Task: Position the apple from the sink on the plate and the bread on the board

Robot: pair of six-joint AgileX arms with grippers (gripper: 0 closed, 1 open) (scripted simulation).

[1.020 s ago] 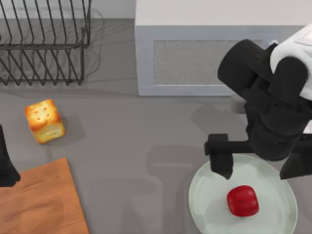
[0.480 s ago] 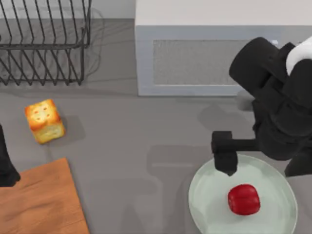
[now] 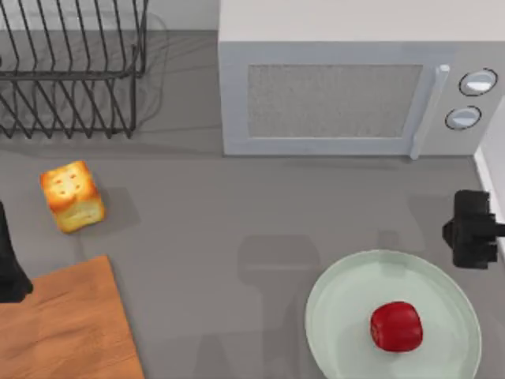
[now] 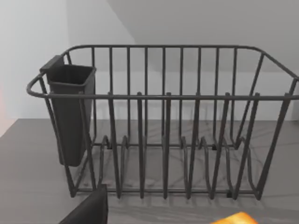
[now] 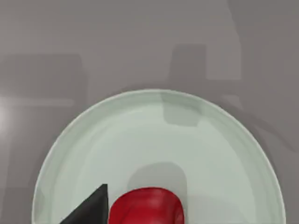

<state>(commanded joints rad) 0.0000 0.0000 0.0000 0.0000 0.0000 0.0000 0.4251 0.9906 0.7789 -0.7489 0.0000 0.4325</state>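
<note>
A: Light is even and soft, rendered, one small hot spot on the grey table (image 3: pixel 237 221) at the right wrist view's left edge. Faint broad shadows lie on it just beyond the plate (image 3: pixel 339 292), pale and soft-edged

B: The dish rack (image 3: pixel 71 71) throws thin looping shadows onto the table beside it. In the left wrist view its wires (image 4: pixel 163 140) stand crisp, with fine shadows under them

A: The apple (image 3: pixel 396 326) carries a small gloss; in the right wrist view its shadow falls on the plate's floor (image 5: pixel 154 140), on the far side from that gripper's dark fingertip (image 5: pixel 91 207)

B: The bread (image 3: pixel 72 196) drops a short shadow on its side toward the right gripper (image 3: pixel 472 229). No edge warping
</note>
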